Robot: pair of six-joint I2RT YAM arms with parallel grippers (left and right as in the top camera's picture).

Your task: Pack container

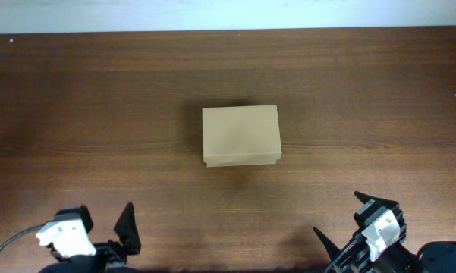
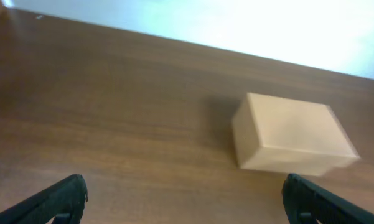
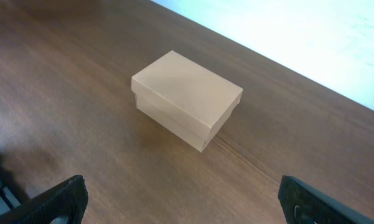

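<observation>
The container (image 1: 240, 135) is a small tan cardboard box with its lid shut, standing alone in the middle of the dark wooden table. It also shows in the left wrist view (image 2: 292, 134) and in the right wrist view (image 3: 187, 98). My left gripper (image 1: 125, 227) is at the near left edge, open and empty, its fingers wide apart (image 2: 187, 202). My right gripper (image 1: 349, 227) is at the near right edge, open and empty, its fingers wide apart (image 3: 187, 202). Both are well short of the box. No blue case is in view.
The wooden table (image 1: 99, 106) ends at a pale wall or floor strip along the far edge (image 1: 228, 14). Nothing else lies on it.
</observation>
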